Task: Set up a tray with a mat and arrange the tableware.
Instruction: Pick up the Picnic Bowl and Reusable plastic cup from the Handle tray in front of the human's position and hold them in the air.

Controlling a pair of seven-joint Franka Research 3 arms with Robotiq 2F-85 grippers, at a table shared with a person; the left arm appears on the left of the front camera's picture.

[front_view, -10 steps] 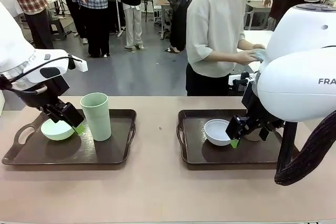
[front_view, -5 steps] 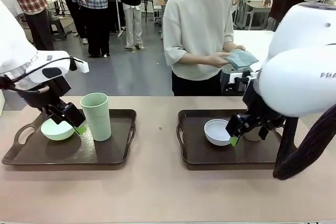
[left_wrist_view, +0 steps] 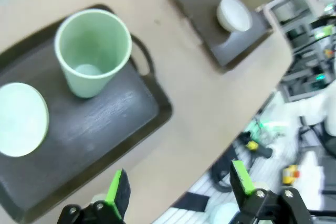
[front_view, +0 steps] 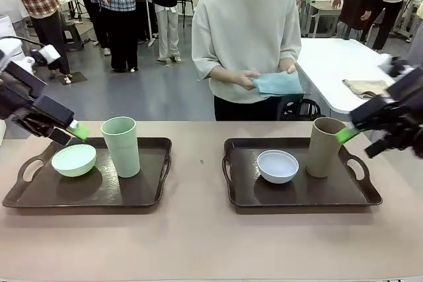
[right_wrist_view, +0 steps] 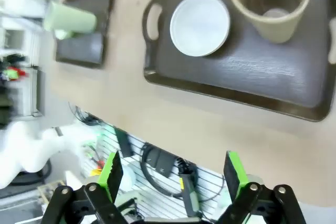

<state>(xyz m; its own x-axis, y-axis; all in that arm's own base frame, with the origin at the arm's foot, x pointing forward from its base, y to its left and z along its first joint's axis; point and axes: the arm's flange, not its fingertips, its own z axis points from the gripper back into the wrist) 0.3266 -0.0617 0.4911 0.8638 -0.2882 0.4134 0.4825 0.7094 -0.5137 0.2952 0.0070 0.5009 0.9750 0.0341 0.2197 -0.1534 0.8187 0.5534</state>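
- In the front view we make out just one green pad of the left gripper (front_view: pixel 76 133), above the far rim of the left tray (front_view: pixel 99 191). The rest of it is dark and smeared.
- The right gripper (front_view: pixel 346 135) is blurred there too. One pad tip sits just beside the tan tumbler (front_view: pixel 326 147), and we cannot tell whether they touch.
- The wrist views settle the claws: each gripper has its two fingers spread wide apart with nothing between them.
- In the left wrist view the tan tumbler is fuzzy and cut by the top edge, and the left tray runs off the picture's left and bottom.
- We count two dark trays, well apart on the table.
- We count two bowls: the mint bowl (front_view: pixel 73 160) on the left tray and the white bowl (front_view: pixel 277 166) on the right tray (front_view: pixel 297 193).
- We count two tumblers, both upright: the mint tumbler (front_view: pixel 121 146) just beside the mint bowl, and the tan tumbler beside the white bowl.
- There is one teal mat (front_view: pixel 277 84), folded, held in the person's hands (front_view: pixel 245 81) beyond the table's far side, on neither tray.
- One tan cloth (front_view: pixel 363 87) lies on a white table behind.
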